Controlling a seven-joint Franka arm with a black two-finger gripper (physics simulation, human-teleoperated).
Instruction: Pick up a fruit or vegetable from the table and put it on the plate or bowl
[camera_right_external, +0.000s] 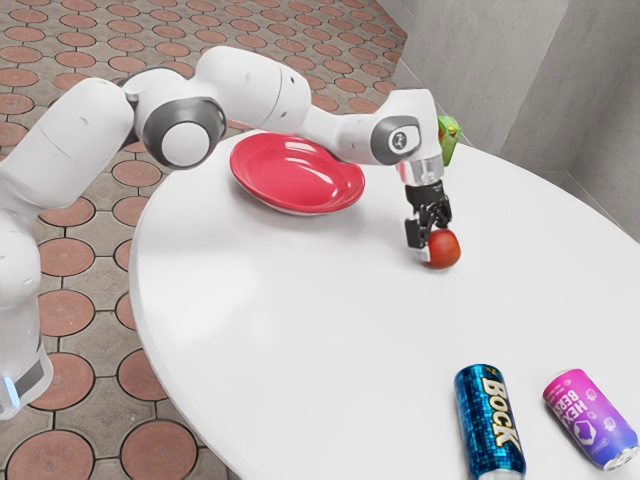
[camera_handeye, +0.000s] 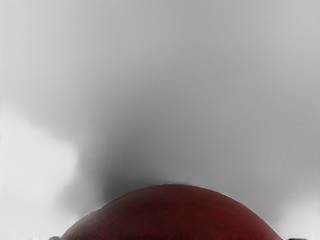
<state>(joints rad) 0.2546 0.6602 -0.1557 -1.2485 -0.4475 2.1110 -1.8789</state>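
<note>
Red plate (camera_right_external: 297, 172); dk-red apple (camera_right_external: 442, 249); white table (camera_right_external: 300, 330); blue mosaic can (camera_right_external: 490, 420), pink-purple can (camera_right_external: 590, 417) farthest from plate.

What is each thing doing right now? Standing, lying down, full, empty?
Apple: on the table, under the gripper.
Red plate: right way up, empty.
Blue can: lying on its side.
Pink can: lying on its side.
Green thing: half hidden behind the arm, cannot tell.

Exterior camera: raised at the arm's side, facing obliquely down across the round white worktop (camera_right_external: 300, 330), mid-range. Wrist camera: mounted on the hand (camera_right_external: 424, 240), facing down, very near. Shared: dark red round fruit (camera_right_external: 444, 250), surrounding worktop.
</note>
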